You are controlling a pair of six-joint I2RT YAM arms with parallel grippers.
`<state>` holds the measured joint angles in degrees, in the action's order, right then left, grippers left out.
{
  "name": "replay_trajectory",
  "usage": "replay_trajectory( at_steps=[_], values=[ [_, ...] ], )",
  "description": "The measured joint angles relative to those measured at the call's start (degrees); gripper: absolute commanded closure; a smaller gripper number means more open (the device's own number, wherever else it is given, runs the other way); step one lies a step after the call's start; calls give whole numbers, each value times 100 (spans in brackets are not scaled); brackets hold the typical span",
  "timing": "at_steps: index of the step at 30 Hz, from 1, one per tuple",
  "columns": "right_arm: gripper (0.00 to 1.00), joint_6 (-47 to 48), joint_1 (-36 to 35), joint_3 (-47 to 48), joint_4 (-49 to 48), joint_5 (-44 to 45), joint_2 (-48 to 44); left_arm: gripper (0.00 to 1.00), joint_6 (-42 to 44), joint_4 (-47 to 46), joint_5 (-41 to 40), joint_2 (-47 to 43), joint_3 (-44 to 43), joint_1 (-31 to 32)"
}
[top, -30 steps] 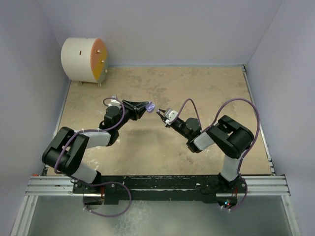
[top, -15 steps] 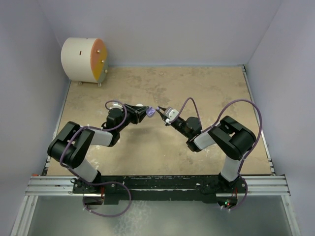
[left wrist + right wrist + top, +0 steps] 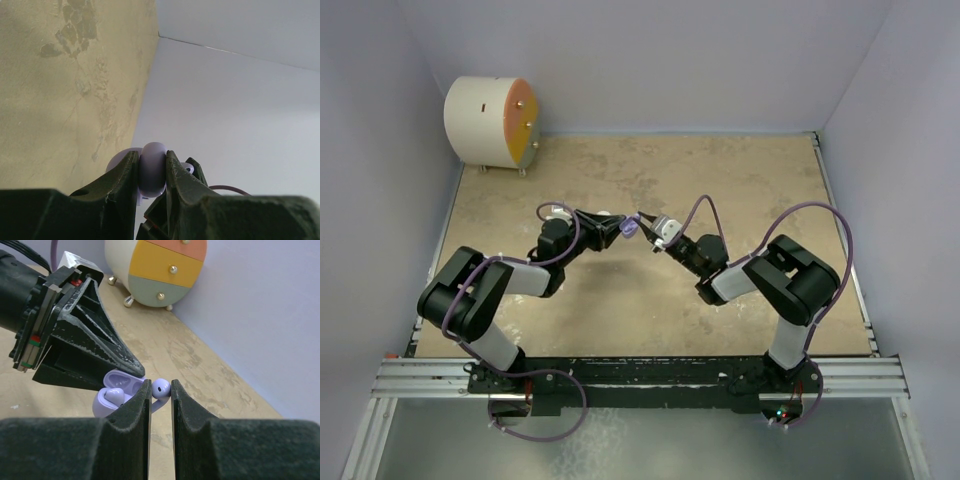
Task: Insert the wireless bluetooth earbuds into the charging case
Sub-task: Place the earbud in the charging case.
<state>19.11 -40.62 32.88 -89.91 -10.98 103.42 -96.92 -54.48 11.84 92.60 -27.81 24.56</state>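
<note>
Open lilac case (image 3: 101, 401) gripped in left jaws over surface (image 3: 740, 180) centre. One bud (image 3: 115, 394) seen seated inside. Second bud (image 3: 161, 388) pinched in right jaws at case's 3 o'clock; insertion judged pending.

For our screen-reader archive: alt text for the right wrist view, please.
The right gripper pinches a lilac earbud beside an open lilac charging case held by the left gripper, one bud already seated inside. A round drawer cabinet stands behind.
</note>
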Motion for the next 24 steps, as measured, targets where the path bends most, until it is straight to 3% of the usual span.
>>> replay_trajectory(
  at_steps=[24],
  values=[
    [100,11,-98,59,0,-57,0,100,2,9,42,0,-197,48]
  ],
)
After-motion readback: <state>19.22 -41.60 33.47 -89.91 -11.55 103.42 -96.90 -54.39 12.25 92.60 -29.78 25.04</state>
